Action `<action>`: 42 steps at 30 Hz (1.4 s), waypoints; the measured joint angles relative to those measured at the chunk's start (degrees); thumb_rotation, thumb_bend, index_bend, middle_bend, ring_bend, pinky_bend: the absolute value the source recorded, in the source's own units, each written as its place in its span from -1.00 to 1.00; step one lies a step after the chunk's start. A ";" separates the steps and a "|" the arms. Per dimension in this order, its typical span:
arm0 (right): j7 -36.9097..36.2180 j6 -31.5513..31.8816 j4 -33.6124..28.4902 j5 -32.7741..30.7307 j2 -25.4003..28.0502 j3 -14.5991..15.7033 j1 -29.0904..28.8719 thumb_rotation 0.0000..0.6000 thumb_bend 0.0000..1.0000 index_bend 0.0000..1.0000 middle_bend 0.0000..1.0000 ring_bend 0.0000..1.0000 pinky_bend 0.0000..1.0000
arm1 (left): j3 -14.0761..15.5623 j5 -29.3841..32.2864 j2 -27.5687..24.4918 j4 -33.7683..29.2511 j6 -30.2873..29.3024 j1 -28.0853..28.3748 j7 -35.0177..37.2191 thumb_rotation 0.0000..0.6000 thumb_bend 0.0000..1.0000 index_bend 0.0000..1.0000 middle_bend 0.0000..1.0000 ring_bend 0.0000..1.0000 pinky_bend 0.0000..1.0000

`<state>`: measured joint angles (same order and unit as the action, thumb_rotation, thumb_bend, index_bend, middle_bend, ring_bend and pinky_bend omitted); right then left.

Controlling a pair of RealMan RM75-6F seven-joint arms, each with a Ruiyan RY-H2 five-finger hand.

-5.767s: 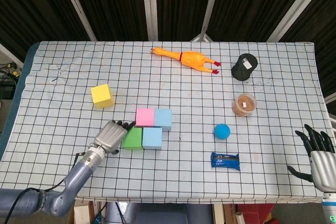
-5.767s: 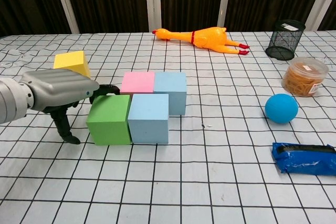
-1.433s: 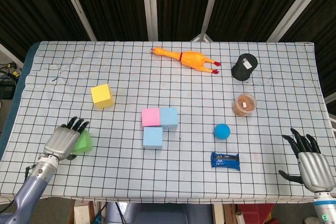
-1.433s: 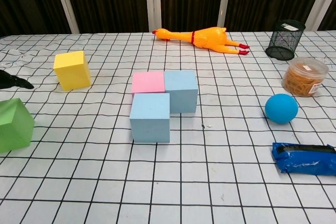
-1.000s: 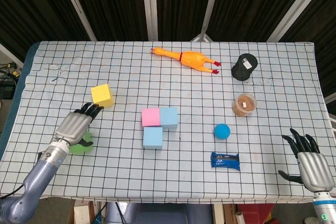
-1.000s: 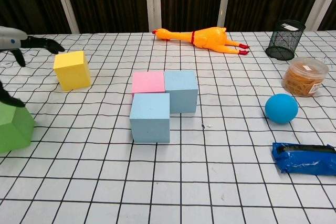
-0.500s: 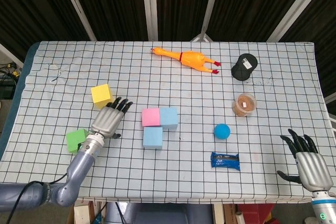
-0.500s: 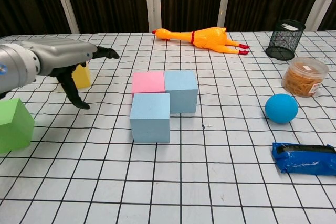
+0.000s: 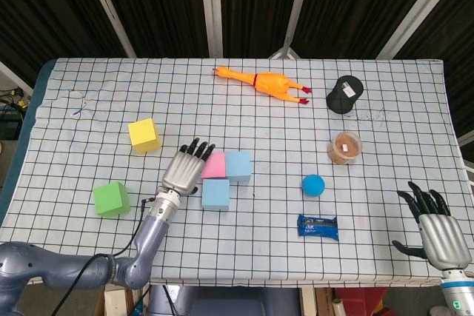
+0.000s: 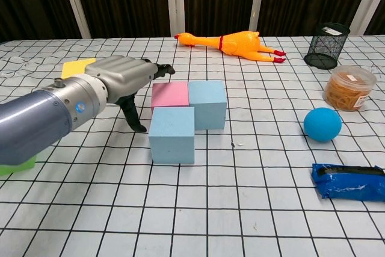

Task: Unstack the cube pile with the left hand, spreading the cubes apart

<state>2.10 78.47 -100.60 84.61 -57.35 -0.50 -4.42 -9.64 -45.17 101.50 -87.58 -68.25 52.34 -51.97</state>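
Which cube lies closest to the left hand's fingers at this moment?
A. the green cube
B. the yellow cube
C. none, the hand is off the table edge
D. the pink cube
D. The left hand has its fingers right beside the pink cube, while the yellow cube and green cube sit apart, further to its left.

Silver robot hand [image 10: 123, 76] w/ black fingers [image 9: 198, 147], grey arm.

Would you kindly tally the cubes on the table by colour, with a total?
Blue cubes: 2
Pink cube: 1
Yellow cube: 1
Green cube: 1
Total: 5
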 measured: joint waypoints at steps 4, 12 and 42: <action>-0.26 -0.48 0.01 -0.11 0.12 0.08 -0.17 1.00 -1.00 -0.68 -0.96 -0.74 -1.00 | 0.04 -0.33 2.21 2.71 0.66 0.53 0.07 1.00 -0.92 -0.89 -0.67 -0.69 -0.37; -0.67 -1.78 -0.17 0.30 0.43 0.60 -0.67 1.00 -1.00 -0.67 -0.96 -0.74 -1.00 | 0.02 -6.46 5.99 8.20 -0.81 0.55 3.80 1.00 -0.30 -0.74 -0.35 -0.33 -0.05; -1.74 -1.96 -0.87 0.34 1.71 1.16 -0.58 1.00 -1.00 -0.64 -0.96 -0.74 -1.00 | 1.57 -17.18 -3.60 9.49 -9.15 -5.41 0.74 1.00 -0.33 -0.70 -0.27 -0.16 0.02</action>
<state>0.36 76.51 -101.47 84.95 -55.64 0.66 -4.99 -8.07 -62.35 97.91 -78.09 -77.40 46.93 -51.23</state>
